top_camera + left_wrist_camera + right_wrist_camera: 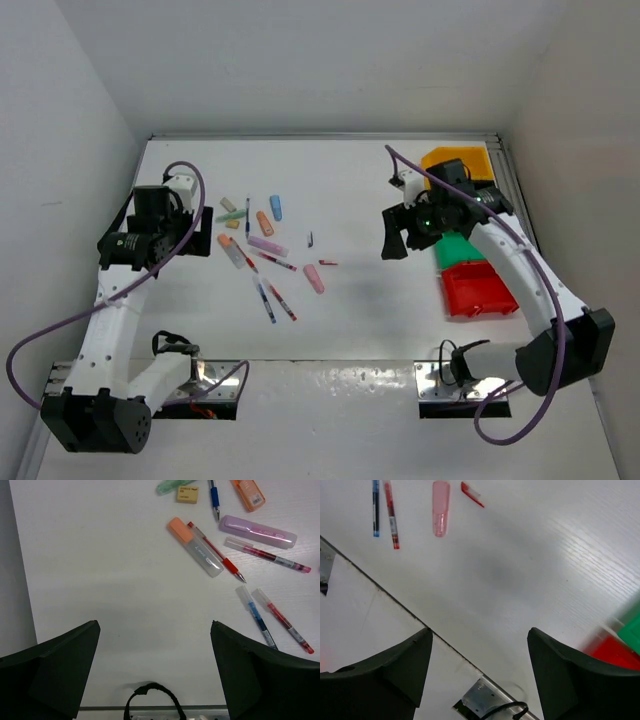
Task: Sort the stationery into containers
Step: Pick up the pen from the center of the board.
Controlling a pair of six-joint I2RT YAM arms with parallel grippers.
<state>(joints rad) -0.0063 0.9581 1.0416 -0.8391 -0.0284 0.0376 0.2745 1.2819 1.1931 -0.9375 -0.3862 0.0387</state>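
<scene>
White tabletop point(360, 180) carries the stationery in a loose scatter left of centre, with none of it in a bin. At the far end of the scatter lie a green marker point(230, 215), a small yellow eraser point(187, 493), an orange marker point(264, 222) and a blue marker point(276, 207). Nearer lie a lilac marker point(267, 246) and a clear marker with an orange cap point(196, 547), with a red ballpoint point(216, 552) touching along its side. A pink marker point(314, 278) lies off to the right with a short red piece point(327, 262) just beside it. A blue pen point(265, 301) and a red pen point(282, 302) lie side by side nearest the arms. Well apart, along the right edge, the bins stand in a row: the yellow bin point(470, 158) farthest, then a black bin point(484, 185) partly hidden by the right arm, then the green bin point(458, 250), and the red bin point(478, 292) nearest. The left gripper point(154, 630) hangs over bare table just left of the scatter, its fingers spread wide with nothing between them. The right gripper point(480, 632) hangs over bare table between the pink marker and the bins — it too is spread wide and empty. Plain white walls point(300, 60) close in the table on three sides.
</scene>
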